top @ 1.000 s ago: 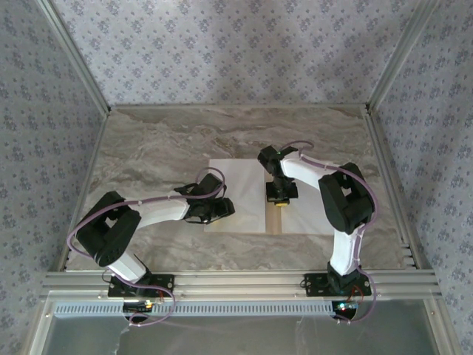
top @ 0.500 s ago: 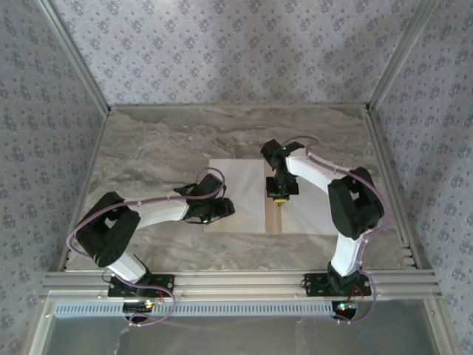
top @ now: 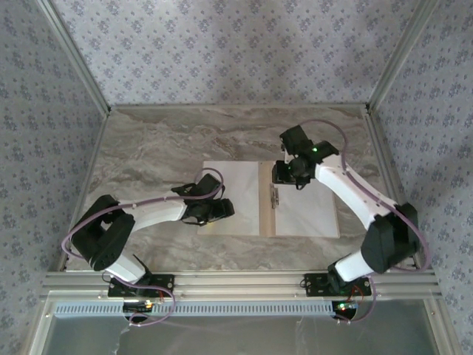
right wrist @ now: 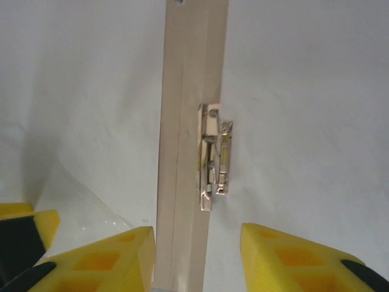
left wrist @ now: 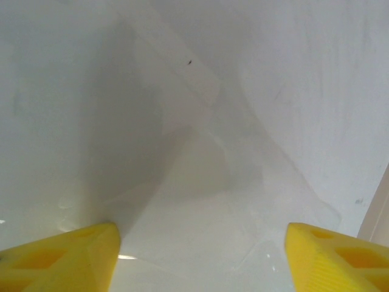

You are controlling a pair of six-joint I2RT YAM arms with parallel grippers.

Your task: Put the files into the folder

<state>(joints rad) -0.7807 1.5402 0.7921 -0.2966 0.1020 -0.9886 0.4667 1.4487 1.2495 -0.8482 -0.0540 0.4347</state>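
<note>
Folder (right wrist: 182, 91) just ahead of right tool (right wrist: 196, 236)

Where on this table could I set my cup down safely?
The far strip of table between the back wall and the folder is bare, as is the far-left corner. The middle is crowded: white sheets cover the folder, the left gripper and right gripper sit over them, and the left arm and right arm hang over the near corners.
</note>
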